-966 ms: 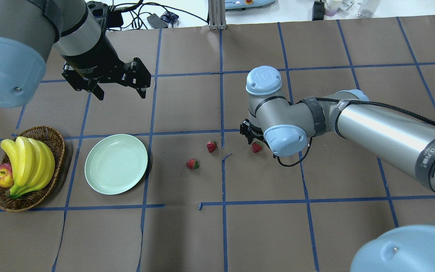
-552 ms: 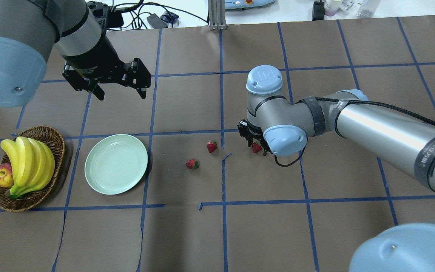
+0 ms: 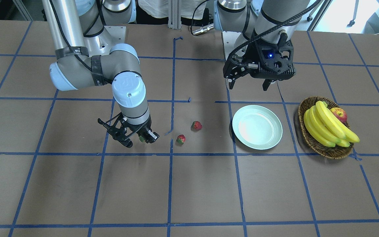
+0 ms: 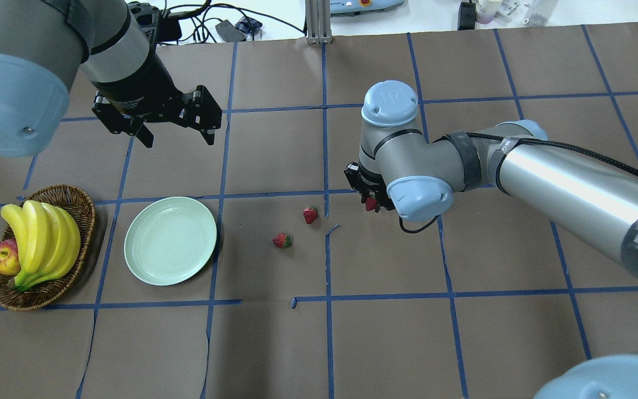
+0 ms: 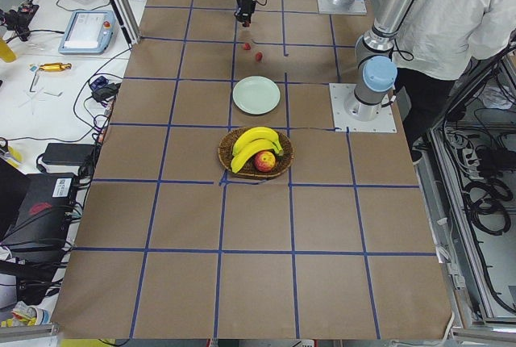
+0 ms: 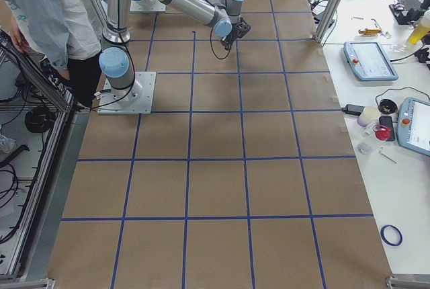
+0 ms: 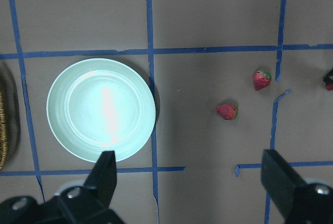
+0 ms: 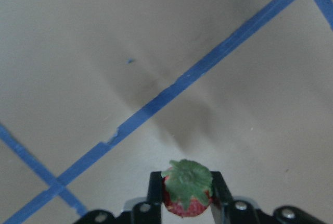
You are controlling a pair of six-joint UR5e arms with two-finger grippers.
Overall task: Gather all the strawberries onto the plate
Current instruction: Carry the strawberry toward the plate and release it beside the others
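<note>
1. Now my right fingers [image 8: 219, 193] are closed on one strawberry [image 8: 186, 193], pinching it from both sides. Its green cap faces sideways, out from between the fingers, so its long axis lies across them.
2. Judging by the shadow lying apart from it on the bench [image 4: 385, 343], this berry hangs clear of the surface.
3. What matters for the carry is that the plate [image 4: 170, 240] lies well off to my left. The two loose strawberries, one [image 4: 310, 214] nearer me and one [image 4: 282, 240] nearer the plate, sit between it and my right fingers.
4. My left fingers [image 7: 106, 174] are spread wide and hold nothing. They hover over the bench just beyond the plate, so that arm is far nearer to it, though the loose berries lie between the two arms.
5. As for feel, the berries look small, cone-shaped and dimpled, with a leafy cap, easy to roll or squash. The plate is smooth, glossy and shallow with a raised rim, and nothing lies in it. I judge a low release near its middle would keep a berry from bouncing out.
6. Brown paper marked with blue tape lines covers the bench.
</note>
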